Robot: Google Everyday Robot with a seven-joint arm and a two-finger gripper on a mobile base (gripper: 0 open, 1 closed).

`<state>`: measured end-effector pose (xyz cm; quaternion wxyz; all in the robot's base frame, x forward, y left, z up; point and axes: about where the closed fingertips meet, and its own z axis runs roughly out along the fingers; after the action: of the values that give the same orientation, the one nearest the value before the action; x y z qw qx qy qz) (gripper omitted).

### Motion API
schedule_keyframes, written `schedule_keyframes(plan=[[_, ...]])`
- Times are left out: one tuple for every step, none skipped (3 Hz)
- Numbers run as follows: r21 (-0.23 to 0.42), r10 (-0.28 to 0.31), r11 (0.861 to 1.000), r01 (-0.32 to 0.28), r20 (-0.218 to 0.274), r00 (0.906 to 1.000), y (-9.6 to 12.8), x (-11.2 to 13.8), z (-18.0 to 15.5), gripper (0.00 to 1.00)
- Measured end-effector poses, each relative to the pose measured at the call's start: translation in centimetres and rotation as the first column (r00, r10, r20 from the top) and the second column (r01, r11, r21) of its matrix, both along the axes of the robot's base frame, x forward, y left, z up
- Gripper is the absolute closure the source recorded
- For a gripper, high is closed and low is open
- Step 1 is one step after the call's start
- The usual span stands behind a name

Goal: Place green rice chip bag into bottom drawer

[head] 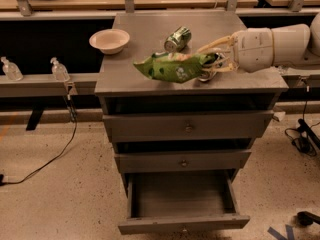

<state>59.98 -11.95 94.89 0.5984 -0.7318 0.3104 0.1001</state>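
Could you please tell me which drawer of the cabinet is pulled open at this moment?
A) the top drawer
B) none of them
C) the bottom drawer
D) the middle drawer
C: the bottom drawer is pulled out with its bare tray showing, while the top drawer and middle drawer are pushed in; the gripper holds the green rice chip bag over the cabinet top.

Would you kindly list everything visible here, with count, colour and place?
green rice chip bag: one, bright green, held over the cabinet top
drink cans: two, one green-and-white, lying on the cabinet top behind the bag, one silver, on the cabinet top under the bag by the pincer
bowl: one, pale, cabinet top, left
cabinet: one, grey, centre
bottom drawer: one, grey, pulled open
bottles: two, clear, ledge at left
pincer: one, pale, shut on the bag's right end
arm: one, white, from the right
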Motion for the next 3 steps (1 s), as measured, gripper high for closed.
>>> schedule_keyframes(plan=[[-0.020,0.087,0.996,-0.088,-0.026,0.9958,0.04,-2.04,-0.71,1.00],[-0.020,0.089,0.996,-0.089,-0.027,0.9957,0.08,-2.07,-0.73,1.00],[0.003,0.109,0.994,-0.109,-0.028,0.9936,0.62,-2.13,-0.59,1.00]])
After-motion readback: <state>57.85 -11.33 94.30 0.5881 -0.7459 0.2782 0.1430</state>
